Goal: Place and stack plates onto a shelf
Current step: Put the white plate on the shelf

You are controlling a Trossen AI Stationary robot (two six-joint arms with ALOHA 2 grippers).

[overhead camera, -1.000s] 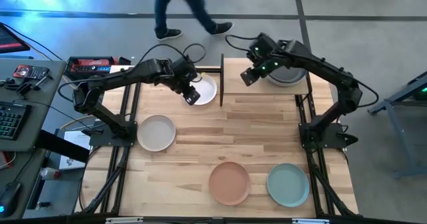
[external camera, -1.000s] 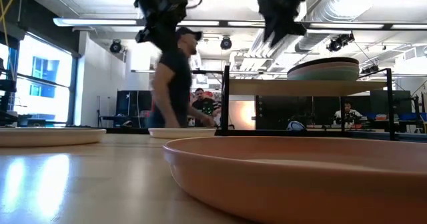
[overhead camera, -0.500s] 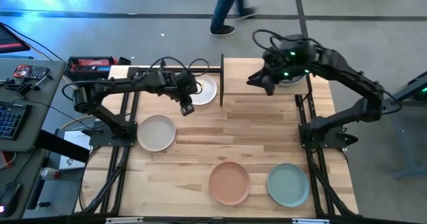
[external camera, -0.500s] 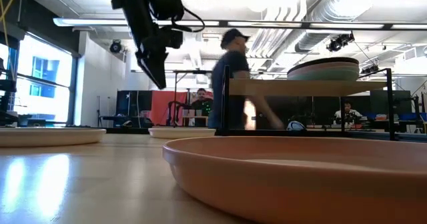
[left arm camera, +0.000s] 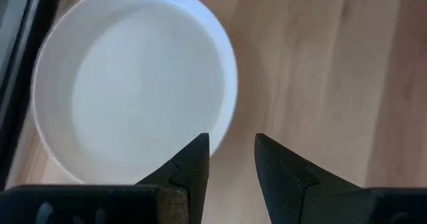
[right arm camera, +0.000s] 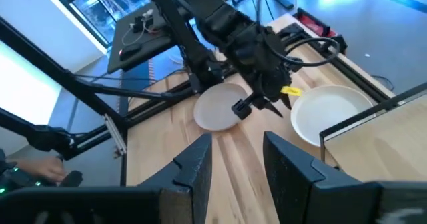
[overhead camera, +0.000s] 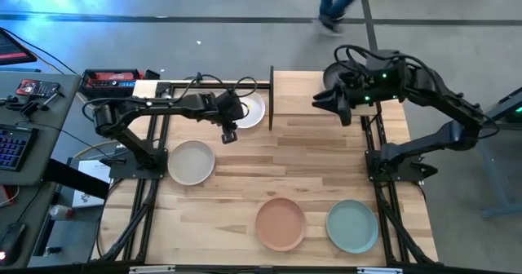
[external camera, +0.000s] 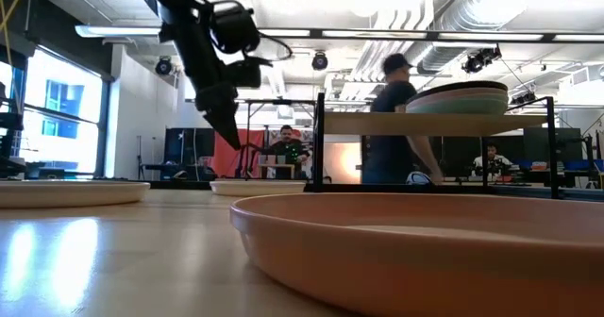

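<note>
A white plate (overhead camera: 251, 109) lies on the tabletop beside the shelf's left end; it also shows in the left wrist view (left arm camera: 133, 84). My left gripper (overhead camera: 229, 133) is open above the plate's near rim, clear of it in the low view (external camera: 229, 128). In its wrist view (left arm camera: 231, 151) one finger stands over the plate and one over the table. The light-wood shelf (overhead camera: 295, 95) carries a stack of plates (external camera: 459, 98) at its right end. My right gripper (overhead camera: 320, 103) is open and empty above the shelf, pointing toward the table's left edge.
A cream plate (overhead camera: 191, 161) lies at the left, a terracotta plate (overhead camera: 280, 223) and a teal plate (overhead camera: 352, 226) near the front edge. The terracotta plate fills the low view's foreground (external camera: 425, 251). A person walks past behind the table (overhead camera: 342, 1).
My left gripper has gone down and toward the table's near edge, from over the white plate to its near rim. My right gripper has risen out of the low view and drawn back toward the table's right edge. The person has walked to the right.
</note>
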